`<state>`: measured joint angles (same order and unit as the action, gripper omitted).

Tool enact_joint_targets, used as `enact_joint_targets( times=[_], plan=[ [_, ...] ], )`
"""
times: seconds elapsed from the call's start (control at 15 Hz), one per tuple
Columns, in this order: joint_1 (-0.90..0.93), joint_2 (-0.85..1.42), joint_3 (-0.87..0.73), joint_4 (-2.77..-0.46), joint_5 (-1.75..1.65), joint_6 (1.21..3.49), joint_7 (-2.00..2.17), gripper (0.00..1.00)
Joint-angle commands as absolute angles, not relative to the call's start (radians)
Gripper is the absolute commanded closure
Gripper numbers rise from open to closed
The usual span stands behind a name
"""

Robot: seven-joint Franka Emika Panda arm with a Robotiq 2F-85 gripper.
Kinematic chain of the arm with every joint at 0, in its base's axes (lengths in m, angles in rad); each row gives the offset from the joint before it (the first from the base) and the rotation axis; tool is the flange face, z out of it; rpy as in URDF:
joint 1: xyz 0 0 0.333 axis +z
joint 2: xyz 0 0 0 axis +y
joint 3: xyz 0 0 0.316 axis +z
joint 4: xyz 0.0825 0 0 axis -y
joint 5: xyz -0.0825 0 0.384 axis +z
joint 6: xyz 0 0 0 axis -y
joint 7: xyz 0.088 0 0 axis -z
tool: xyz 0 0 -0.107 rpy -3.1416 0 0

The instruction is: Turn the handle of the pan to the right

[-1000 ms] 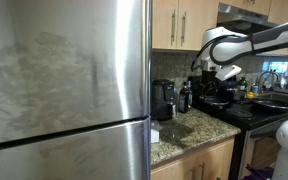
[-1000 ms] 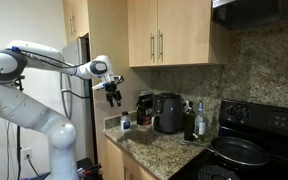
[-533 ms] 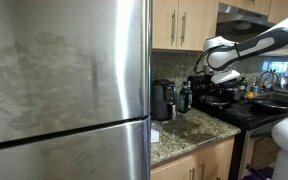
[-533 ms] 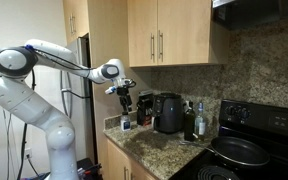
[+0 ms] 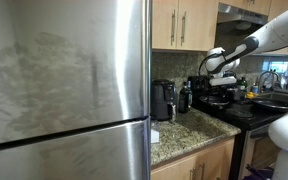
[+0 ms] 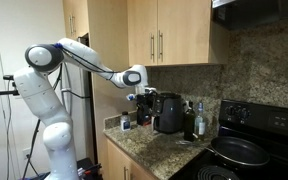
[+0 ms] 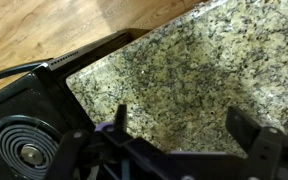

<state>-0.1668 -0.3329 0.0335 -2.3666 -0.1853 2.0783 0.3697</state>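
Note:
The pan [image 6: 240,151] is a shallow round dark pan on the black stove at the lower right of an exterior view; it shows as a dark shape [image 5: 217,101] beyond the counter in the other one. My gripper [image 6: 144,98] hangs open and empty above the granite counter, left of the air fryer and well short of the pan. It also shows near the counter's far end [image 5: 204,82]. In the wrist view the two fingers [image 7: 184,128] are spread apart over bare granite; the pan is out of that view.
A black air fryer [image 6: 167,112] and bottles [image 6: 196,121] stand on the counter between gripper and stove. A coil burner [image 7: 24,150] shows at the lower left of the wrist view. A steel fridge [image 5: 64,90] fills the foreground. Wooden cabinets [image 6: 169,35] hang above.
The arm has stretched out along the counter toward the air fryer and stove. The gripper has stayed open and holds nothing.

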Motion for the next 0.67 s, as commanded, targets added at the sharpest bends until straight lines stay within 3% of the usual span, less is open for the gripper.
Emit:
enact_joint_targets(
  times=[0.0, 0.47, 0.6],
  plan=[
    [-0.170, -0.241, 0.022, -2.309, -0.206, 2.092, 0.421, 0.00],
    [-0.169, 0.037, -0.052, -2.027, -0.181, 2.217, 0.614, 0.00],
    [-0.151, 0.081, -0.068, -1.949, -0.113, 2.129, 0.610, 0.00]
  ],
)
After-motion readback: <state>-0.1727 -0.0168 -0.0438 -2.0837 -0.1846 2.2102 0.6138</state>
